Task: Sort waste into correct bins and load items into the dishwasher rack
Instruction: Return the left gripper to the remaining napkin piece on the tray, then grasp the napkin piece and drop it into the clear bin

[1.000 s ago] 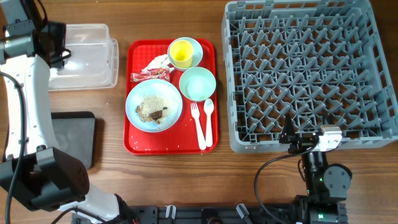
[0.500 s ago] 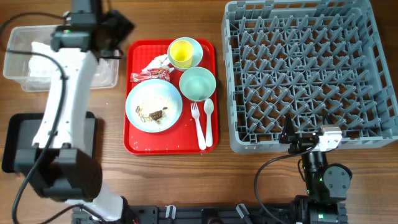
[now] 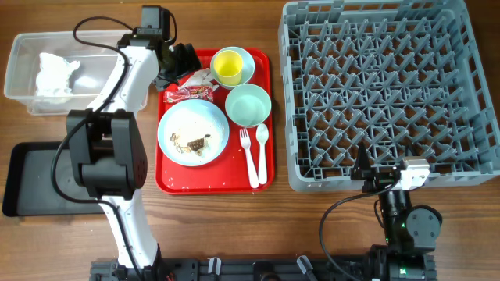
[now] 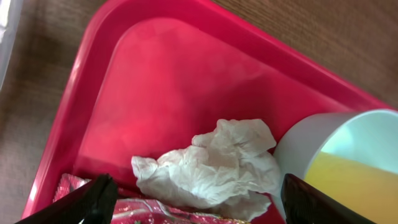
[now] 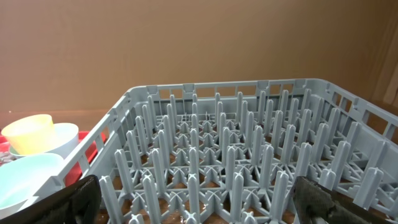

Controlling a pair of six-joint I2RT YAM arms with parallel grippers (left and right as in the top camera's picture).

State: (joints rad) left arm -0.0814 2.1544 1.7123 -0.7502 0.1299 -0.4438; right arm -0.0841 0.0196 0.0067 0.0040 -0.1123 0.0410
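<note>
Left gripper point(image 4: 198, 190): fingers apart, poised over napkin point(image 4: 211, 163) in red tray's point(image 4: 124, 81) corner.
Right gripper point(image 5: 196, 199): apart, idle beside rack point(image 5: 249, 155).
Risk: closing could snag wrapper point(image 4: 155, 210) or nudge bowl point(image 4: 305, 146).

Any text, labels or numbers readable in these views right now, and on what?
No text is legible anywhere.
On the red snack wrapper: print, if any, is too small and blurred to read.
On the white block on the right arm: no readable marking.
On the dishwasher rack: no lettering visible.
</note>
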